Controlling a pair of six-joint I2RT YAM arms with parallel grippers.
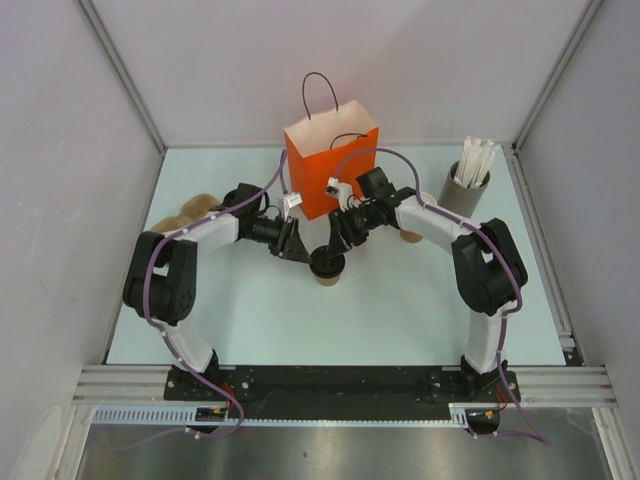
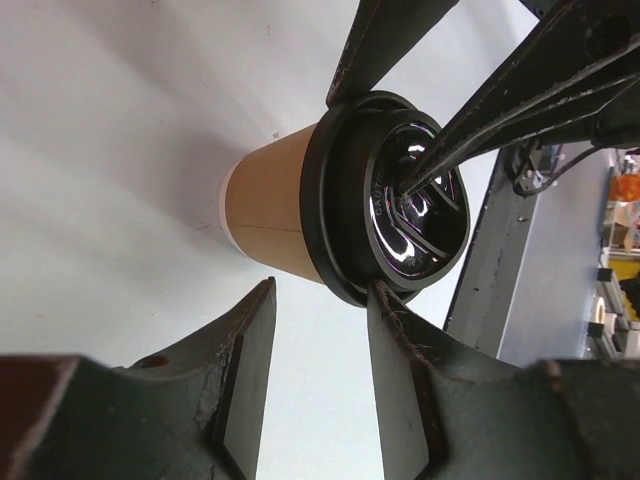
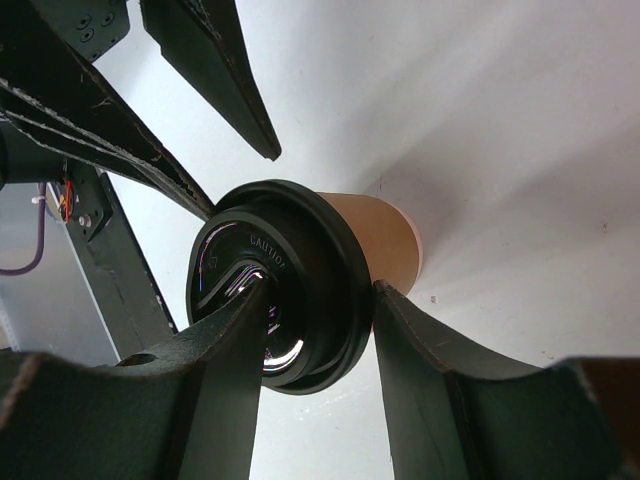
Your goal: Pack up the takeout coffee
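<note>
My right tool is clamped on one side of the black lid. One finger lies across the top into the glossy recess, and the other sits outside the rim where it meets the tan paper cup. My left tool holds nothing. Its jaws are apart, one fingertip touches the lower edge of the lid's rim, and the other hangs beside the cup wall with bare table between them.

The cup stands upright on the table with the lid on it, at the centre of the overhead view between my two arms. Just above it in that view is the orange paper bag, mouth open and handles up. A tan cardboard cup carrier lies at the left, and a grey holder of white sticks stands at the upper right.

I see three risks. My right grip is off-centre and on the lid only, so a lift could peel the lid off or leave the cup behind. If my left tool closes with its tip under the rim, it could pry the lid up or push the cup over. The bag looks light and nothing is holding it, so a knock against its edge or handles could topple it.
</note>
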